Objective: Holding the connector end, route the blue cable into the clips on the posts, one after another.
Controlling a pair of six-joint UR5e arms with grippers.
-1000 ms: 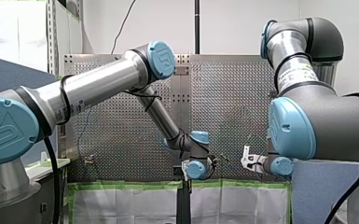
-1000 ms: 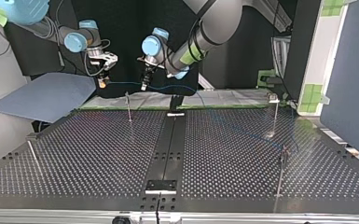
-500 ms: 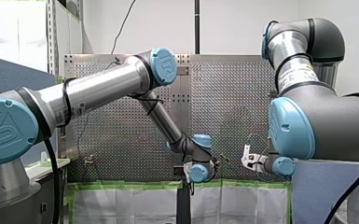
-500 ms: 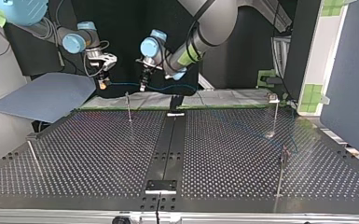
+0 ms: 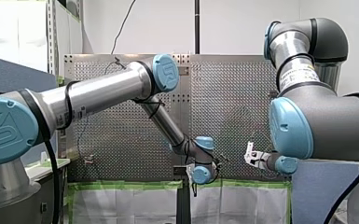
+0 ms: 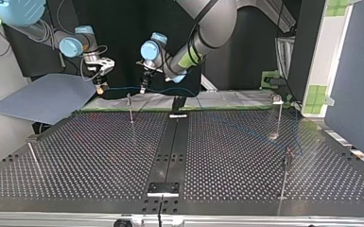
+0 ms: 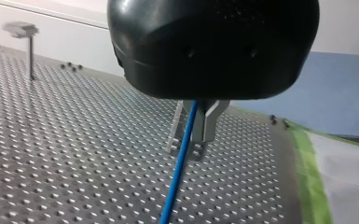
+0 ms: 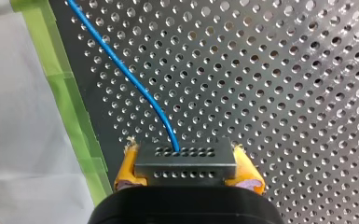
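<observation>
In the right wrist view my right gripper (image 8: pixel 185 161) has its yellow pads (image 8: pixel 127 169) shut on the dark grey connector block (image 8: pixel 185 167). The blue cable (image 8: pixel 121 71) leaves the block and runs ahead over the perforated table. My left gripper (image 7: pixel 192 142) pinches the same blue cable (image 7: pixel 177 179) between its metal fingers. In the top view the cable (image 6: pixel 122 88) spans from my right gripper (image 6: pixel 100 88) to my left gripper (image 6: pixel 143 89), both hanging above the table's far edge, near a thin post (image 6: pixel 130 108). From there the cable trails to the post (image 6: pixel 287 158) at the right.
Other posts stand at the top view's left (image 6: pixel 32 155) and far right (image 6: pixel 279 113). A black rail (image 6: pixel 171 146) runs down the table's middle. Green tape (image 8: pixel 67 100) and white sheeting border the far edge. A blue-grey sheet (image 6: pixel 47 97) lies beyond the far left corner.
Both grippers have shifted a little toward the top view's left, keeping the cable stretched between them. In the front view my left wrist has dropped lower and moved right.
</observation>
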